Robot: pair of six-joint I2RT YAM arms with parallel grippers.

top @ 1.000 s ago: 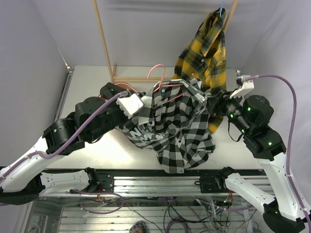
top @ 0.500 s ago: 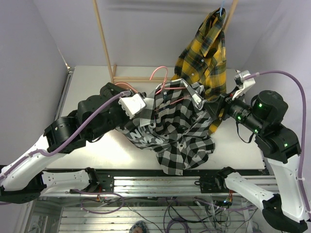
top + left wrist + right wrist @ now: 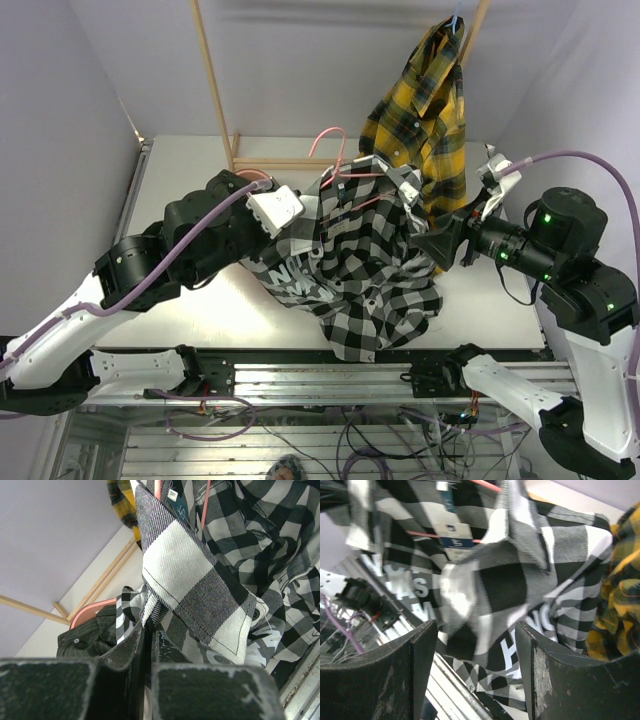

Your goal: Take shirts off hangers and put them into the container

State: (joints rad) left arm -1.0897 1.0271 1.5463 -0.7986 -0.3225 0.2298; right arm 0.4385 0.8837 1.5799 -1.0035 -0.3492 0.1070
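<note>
We have the left gripper (image 3: 148, 630) pinched shut on a hem of the black-and-white shirt (image 3: 365, 270) near its collar. The right gripper (image 3: 476, 627) stands with its jaws apart just in front of the same cloth, holding nothing that we can see. The shirt hangs bunched between the two arms above the table (image 3: 180, 160), with the pink hanger (image 3: 158, 487) threaded through its shoulders. The container (image 3: 85, 617) sits behind the left arm (only a strip of pink rim shows). The yellow shirt (image 3: 415, 110) hangs on the rack at the back right.

We judge the step in hand to be working the check shirt off its hanger. To do it well, we would let the left grip serve as the anchor and close the right jaws on a shoulder seam, not on a loose fold. We would then draw that seam outward along the wire's arm, not across it, so the cloth slides off without snagging. The yellow shirt lies just beside the right gripper, so we must take care not to catch it
</note>
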